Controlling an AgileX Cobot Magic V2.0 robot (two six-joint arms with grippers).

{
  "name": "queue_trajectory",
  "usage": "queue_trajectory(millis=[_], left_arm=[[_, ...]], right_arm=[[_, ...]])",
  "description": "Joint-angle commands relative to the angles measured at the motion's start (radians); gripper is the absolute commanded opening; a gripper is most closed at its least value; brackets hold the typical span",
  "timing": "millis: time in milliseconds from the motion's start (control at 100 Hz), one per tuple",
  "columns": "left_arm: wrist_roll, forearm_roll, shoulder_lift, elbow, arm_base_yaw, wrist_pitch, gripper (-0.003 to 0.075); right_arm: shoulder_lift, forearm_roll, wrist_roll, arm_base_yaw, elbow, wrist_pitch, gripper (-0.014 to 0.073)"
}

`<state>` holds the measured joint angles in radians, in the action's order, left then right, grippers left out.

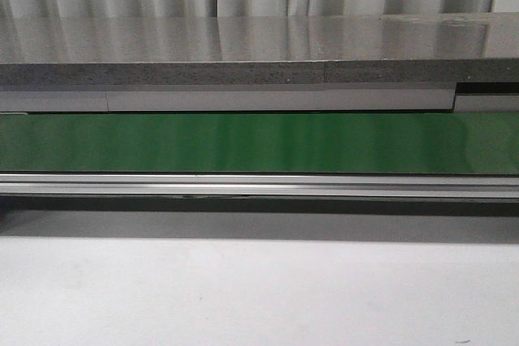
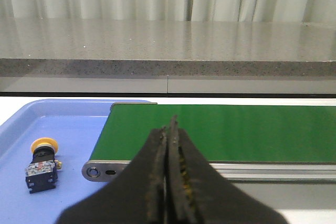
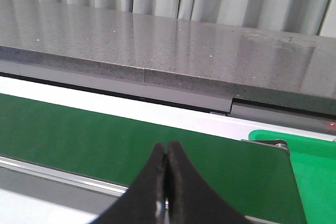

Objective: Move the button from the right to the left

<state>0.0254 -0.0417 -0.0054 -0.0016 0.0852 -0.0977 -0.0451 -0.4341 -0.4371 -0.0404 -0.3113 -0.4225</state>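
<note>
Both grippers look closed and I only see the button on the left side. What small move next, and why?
Probably none beyond holding both arms back. The small button with the orange-yellow cap and black body already lies in the blue plastic tray beside the green conveyor belt's end. The left gripper and right gripper are shut on nothing.

One button, one blue tray, one green belt, one green bin, two grippers.
</note>
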Motion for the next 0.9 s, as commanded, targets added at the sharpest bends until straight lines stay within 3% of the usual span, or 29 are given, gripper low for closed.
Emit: queue_trajectory(millis=[0, 400, 480, 580, 730, 890], left_arm=[[-0.011, -0.009, -0.031, 0.045, -0.003, 0.067, -0.002], [-0.011, -0.009, -0.031, 0.045, -0.003, 0.067, -0.002], [-0.011, -0.009, -0.031, 0.045, -0.003, 0.067, -0.002], [-0.011, -0.009, -0.031, 0.045, -0.003, 0.067, -0.002], [-0.011, -0.009, -0.031, 0.045, -0.003, 0.067, -0.002], [-0.011, -0.009, -0.031, 0.045, -0.003, 0.067, -0.002]], right_arm=[[-0.012, -0.018, -0.006, 0.001, -0.025, 0.073, -0.0067], [-0.012, -0.018, -0.006, 0.001, -0.024, 0.074, -0.0067], [-0.012, -0.001, 0.001, 0.001, -0.011, 0.137, -0.0067], [-0.012, 0.129, 0.108, 0.001, 0.034, 0.257, -0.0067], [-0.012, 0.366, 0.387, 0.002, 0.111, 0.345, -0.0067], [0.0, 0.426, 0.437, 0.002, 0.193, 0.44, -0.0067]])
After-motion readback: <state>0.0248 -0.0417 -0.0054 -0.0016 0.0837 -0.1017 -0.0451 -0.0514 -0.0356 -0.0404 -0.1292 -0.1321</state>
